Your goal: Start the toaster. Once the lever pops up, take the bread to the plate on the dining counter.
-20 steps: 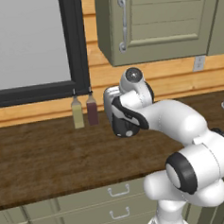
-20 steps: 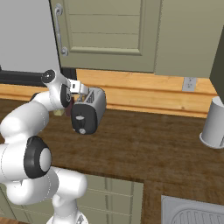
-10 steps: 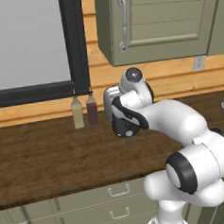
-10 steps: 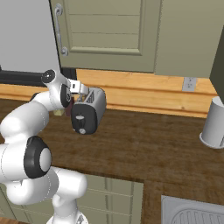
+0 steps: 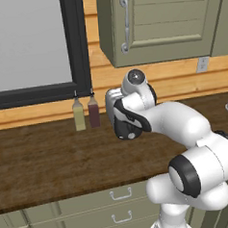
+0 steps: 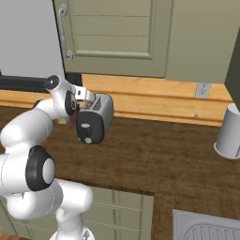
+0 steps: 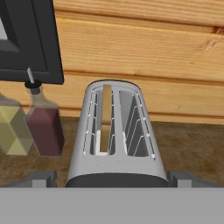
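Note:
The silver toaster (image 7: 116, 144) stands on the wooden worktop against the back wall, its black end panel (image 6: 89, 129) facing me. The bread (image 7: 106, 116) stands upright in the left slot, sunk between the wires; the right slot is empty. My gripper (image 7: 113, 179) hovers just above the toaster's near end, open, with one fingertip on each side of the body and touching nothing. From the right base view my hand (image 6: 83, 93) sits over the toaster's top front edge. I cannot make out the lever. The plate and the dining counter are out of view.
Two slim bottles, one yellow (image 5: 78, 116) and one dark red (image 5: 93, 112), stand just left of the toaster below the black window frame (image 5: 77, 41). A grey cylinder (image 6: 229, 131) stands far right, a sink (image 6: 206, 227) lies at the lower right, and wall cabinets (image 5: 162, 21) hang overhead.

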